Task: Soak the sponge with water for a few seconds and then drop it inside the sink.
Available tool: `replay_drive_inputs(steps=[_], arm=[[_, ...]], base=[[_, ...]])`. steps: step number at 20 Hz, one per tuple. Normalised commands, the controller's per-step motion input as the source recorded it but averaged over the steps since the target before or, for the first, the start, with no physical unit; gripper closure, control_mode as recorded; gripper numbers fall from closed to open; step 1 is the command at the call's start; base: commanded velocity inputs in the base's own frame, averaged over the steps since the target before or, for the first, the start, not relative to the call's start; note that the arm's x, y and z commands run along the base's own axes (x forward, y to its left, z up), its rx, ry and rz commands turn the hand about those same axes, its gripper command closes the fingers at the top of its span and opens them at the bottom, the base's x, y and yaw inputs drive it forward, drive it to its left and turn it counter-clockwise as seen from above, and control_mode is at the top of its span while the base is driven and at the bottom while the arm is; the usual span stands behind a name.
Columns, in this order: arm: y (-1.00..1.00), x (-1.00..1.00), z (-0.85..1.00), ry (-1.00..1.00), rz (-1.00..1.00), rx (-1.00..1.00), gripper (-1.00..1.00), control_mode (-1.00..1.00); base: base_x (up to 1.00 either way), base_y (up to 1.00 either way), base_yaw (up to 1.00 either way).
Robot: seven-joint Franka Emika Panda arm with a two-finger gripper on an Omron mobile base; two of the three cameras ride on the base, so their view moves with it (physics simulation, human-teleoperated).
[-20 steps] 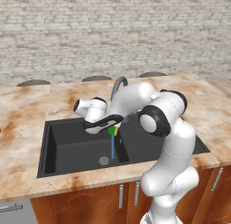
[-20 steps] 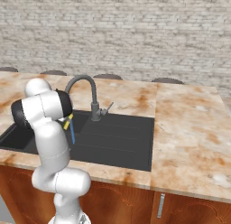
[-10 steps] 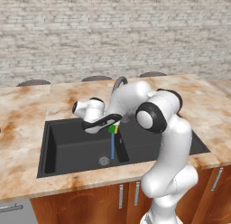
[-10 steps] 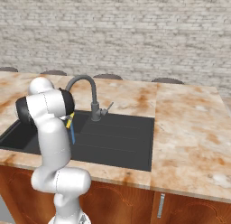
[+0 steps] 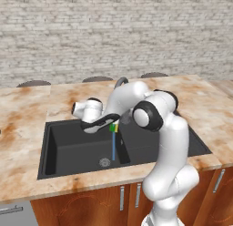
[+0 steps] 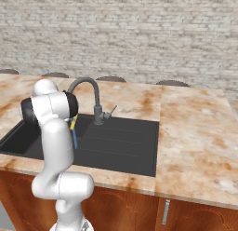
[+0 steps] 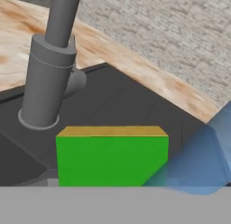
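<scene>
My gripper (image 5: 110, 124) hangs over the basin of the black sink (image 5: 68, 150), shut on the green sponge (image 5: 112, 127). The thin blue water (image 5: 113, 146) falls from the sponge's level down toward the round drain (image 5: 104, 162). In the hand view the sponge (image 7: 110, 157) sits close up, green with a yellow upper edge, and the water (image 7: 203, 157) brushes its right corner. From the right base view, my arm hides most of the sponge (image 6: 73, 124), and the water (image 6: 75, 139) runs just below it.
The grey curved faucet (image 6: 88, 88) rises behind the sink (image 6: 125, 144), with its lever to the right; its base (image 7: 47, 83) stands just beyond the sponge. Marble counter (image 5: 27, 111) surrounds the sink, the brick wall (image 5: 113, 33) stands behind, and the drainboard (image 6: 121, 132) lies right of the basin.
The arm's elbow has swung slightly to the left. The sponge stays in the grip at nearly the same spot in the stream.
</scene>
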Motion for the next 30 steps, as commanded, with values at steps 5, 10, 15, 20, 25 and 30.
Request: replay_drive_inputs(steps=[5,10,15,20,25,30], arm=[[0.01,0.12,0.00,-0.03,0.00,-0.03,1.00,-1.00],[0.12,0.05,0.00,-0.09,0.00,0.00,1.00,-1.00],[0.05,0.09,-0.04,-0.06,0.00,0.00,1.00,-1.00],[0.00,0.02,0.00,-0.02,0.00,0.00,1.00,-1.00],[0.00,-0.24,0.00,-0.05,0.00,0.01,1.00,-1.00],[0.00,-0.25,0.00,-0.02,0.00,0.00,1.00,-1.00]], base=[[0.00,0.00,0.00],[0.00,0.00,0.00],[0.00,0.00,0.00],[0.00,0.00,0.00],[0.00,0.00,0.00],[0.00,0.00,0.00]])
